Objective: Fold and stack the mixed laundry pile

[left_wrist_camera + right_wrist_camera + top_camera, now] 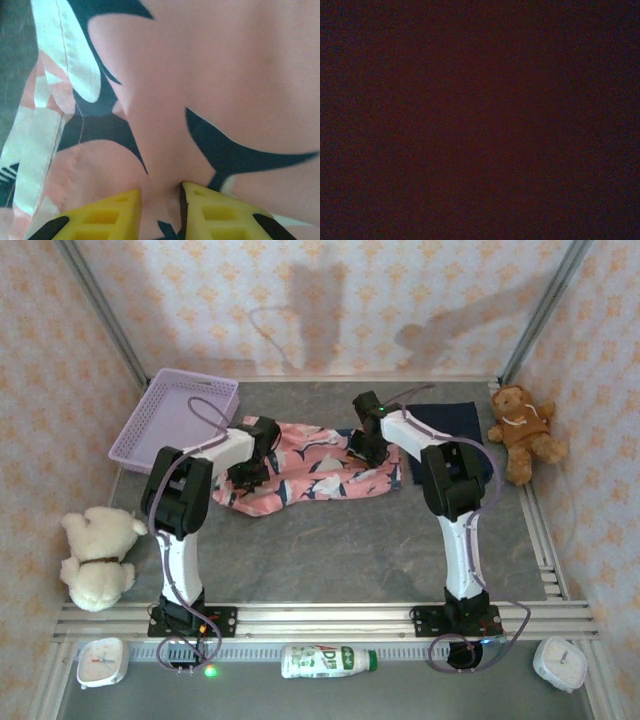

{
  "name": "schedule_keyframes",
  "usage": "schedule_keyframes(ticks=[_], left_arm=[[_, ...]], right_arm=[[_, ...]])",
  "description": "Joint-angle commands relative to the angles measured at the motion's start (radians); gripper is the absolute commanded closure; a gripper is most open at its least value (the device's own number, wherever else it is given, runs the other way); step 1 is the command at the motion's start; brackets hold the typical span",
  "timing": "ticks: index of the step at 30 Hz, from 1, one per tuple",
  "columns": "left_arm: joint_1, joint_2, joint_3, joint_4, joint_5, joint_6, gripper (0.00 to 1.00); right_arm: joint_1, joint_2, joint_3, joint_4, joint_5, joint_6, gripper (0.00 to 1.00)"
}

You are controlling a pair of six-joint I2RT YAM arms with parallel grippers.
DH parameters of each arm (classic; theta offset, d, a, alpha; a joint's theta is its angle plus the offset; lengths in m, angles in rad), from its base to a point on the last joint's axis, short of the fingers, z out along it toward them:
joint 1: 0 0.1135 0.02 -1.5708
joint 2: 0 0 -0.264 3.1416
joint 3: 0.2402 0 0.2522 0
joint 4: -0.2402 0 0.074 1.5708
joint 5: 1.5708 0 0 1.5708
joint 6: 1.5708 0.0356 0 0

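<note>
Near tabletop [330, 550] open; shark-print garment [312, 476] mid-table, basket [160, 420] far-left.

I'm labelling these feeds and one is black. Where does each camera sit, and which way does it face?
Top external: above and behind the bases, looking down on the table; left arm and right arm reach onto the pink garment.
Left wrist: on the left arm, close above the garment; left gripper pinches a fold.
Right wrist: dark; facing cannot be told.
Shared: top and left wrist show the garment.

The navy garment [452, 418] is partly covered by the right arm [445, 480]; the left gripper [160, 195] is cropped at 6 o'clock.
</note>
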Motion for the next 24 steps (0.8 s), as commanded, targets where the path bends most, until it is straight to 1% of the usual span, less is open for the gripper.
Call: schedule_keyframes(ticks=[1, 4, 6, 8, 10, 13, 15, 17, 20, 22, 24], left_arm=[[-0.029, -0.144, -0.194, 0.019, -0.021, -0.092, 0.73], [-0.079, -0.245, -0.283, 0.008, -0.028, -0.121, 0.73], [-0.114, -0.299, -0.307, -0.010, -0.031, -0.140, 0.71], [-0.130, -0.347, -0.303, -0.027, -0.017, -0.150, 0.68], [-0.131, -0.384, -0.268, -0.036, -0.015, -0.146, 0.62], [-0.131, -0.397, -0.152, -0.054, -0.048, -0.095, 0.44], [-0.127, -0.366, -0.059, -0.066, -0.068, -0.056, 0.31], [-0.119, -0.307, 0.042, -0.075, -0.066, -0.040, 0.23], [-0.114, -0.208, 0.164, -0.063, -0.024, -0.036, 0.19], [-0.114, -0.131, 0.240, -0.061, 0.003, -0.048, 0.18], [-0.114, -0.042, 0.304, -0.066, 0.039, -0.066, 0.18]], right_arm=[[-0.012, -0.099, -0.214, -0.075, 0.043, -0.040, 0.59], [-0.012, -0.194, -0.357, -0.076, 0.046, -0.053, 0.58], [-0.013, -0.262, -0.445, -0.073, 0.042, -0.059, 0.56], [-0.012, -0.317, -0.502, -0.068, 0.022, -0.080, 0.54], [-0.013, -0.381, -0.520, -0.072, 0.011, -0.095, 0.50], [-0.013, -0.449, -0.474, -0.090, -0.020, -0.120, 0.45], [-0.013, -0.477, -0.420, -0.103, -0.040, -0.129, 0.42], [-0.013, -0.491, -0.364, -0.120, -0.042, -0.130, 0.38], [-0.012, -0.489, -0.295, -0.140, -0.032, -0.121, 0.35], [-0.012, -0.486, -0.272, -0.139, 0.011, -0.111, 0.31], [-0.014, -0.466, -0.250, -0.137, 0.033, -0.103, 0.30]])
